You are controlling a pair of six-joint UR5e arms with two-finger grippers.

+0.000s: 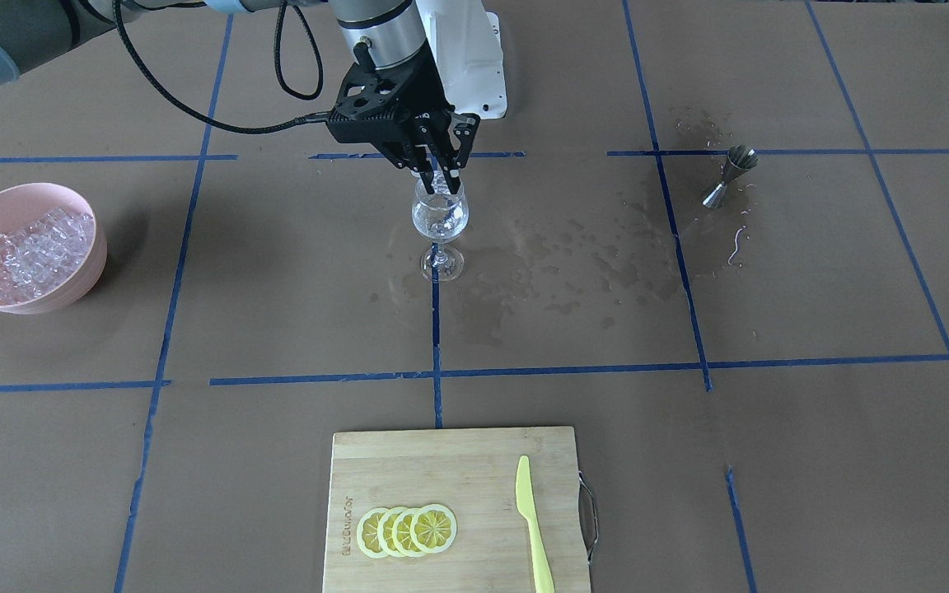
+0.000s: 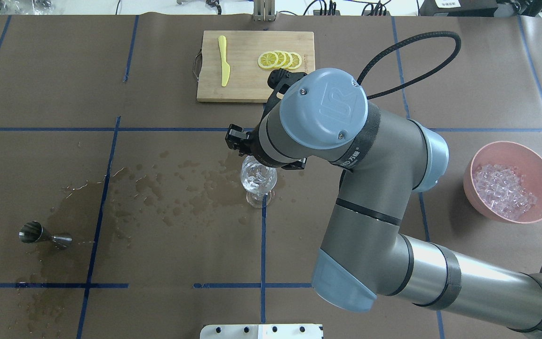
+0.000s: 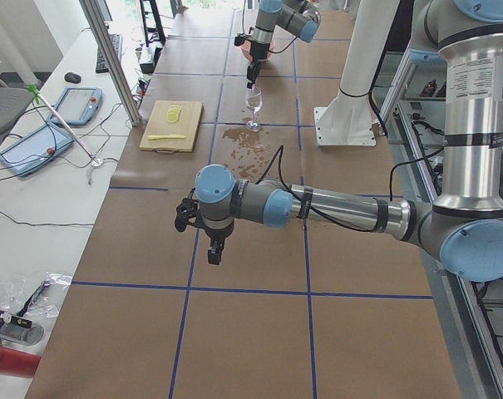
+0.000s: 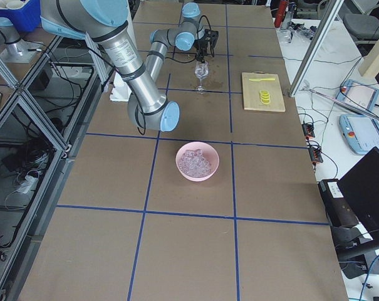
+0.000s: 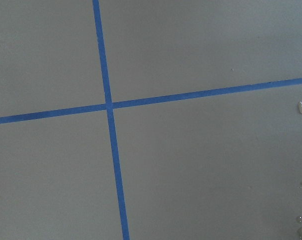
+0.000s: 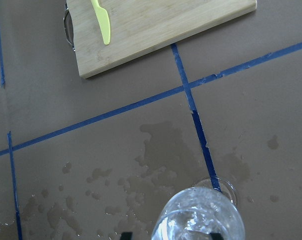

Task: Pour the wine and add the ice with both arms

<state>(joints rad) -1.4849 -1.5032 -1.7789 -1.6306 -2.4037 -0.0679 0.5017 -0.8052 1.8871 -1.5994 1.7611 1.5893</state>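
Raised UR on a blue joint cap (image 2: 334, 101) of the right arm (image 2: 374, 226); burnt-in lettering along the board (image 1: 409, 469) edge, too small to read. Brown paper table (image 1: 812, 461) gridded in blue tape (image 1: 573, 369), blotched wet between glass (image 1: 440, 216) and jigger (image 1: 728, 175) — the latter standing upright. Right gripper (image 1: 441, 177) just above the glass rim, jaws a little apart, nothing seen between them. Clear glinting contents in the glass, liquid or cubes not told apart. Ice (image 1: 34, 251) heaped in a pink bowl (image 1: 91, 263), well apart from the glass. Left gripper (image 3: 214, 248) over the paper — fully open. Lemon slices (image 1: 407, 531) and yellow knife (image 1: 534, 535) on the board. Beside the table, a white bench (image 3: 68, 191) with pendants (image 3: 75, 105) and cables
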